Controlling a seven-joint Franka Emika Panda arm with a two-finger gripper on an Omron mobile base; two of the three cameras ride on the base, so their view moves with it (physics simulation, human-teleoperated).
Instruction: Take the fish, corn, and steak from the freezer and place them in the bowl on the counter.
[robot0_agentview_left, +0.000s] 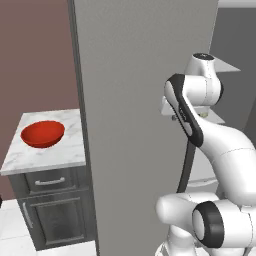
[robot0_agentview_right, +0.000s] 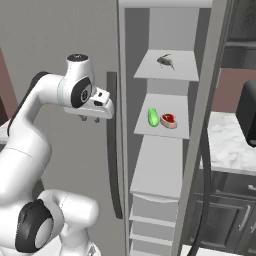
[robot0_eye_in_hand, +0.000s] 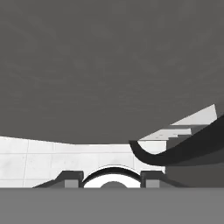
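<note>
Light-grey freezer (robot0_agentview_right: 165, 150) stands open: dark fish (robot0_agentview_right: 165, 61) on an upper shelf, green corn (robot0_agentview_right: 153, 117) beside red steak (robot0_agentview_right: 168, 120) below. Hand (robot0_agentview_right: 91, 118) state: open and empty.

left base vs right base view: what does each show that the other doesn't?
Left base view alone: the red bowl on the marble counter, with a dark-grey cabinet below.

Right base view alone: a fish on the freezer's upper shelf, a green corn beside a steak on the next.

Both: the grey freezer and the white arm.
</note>
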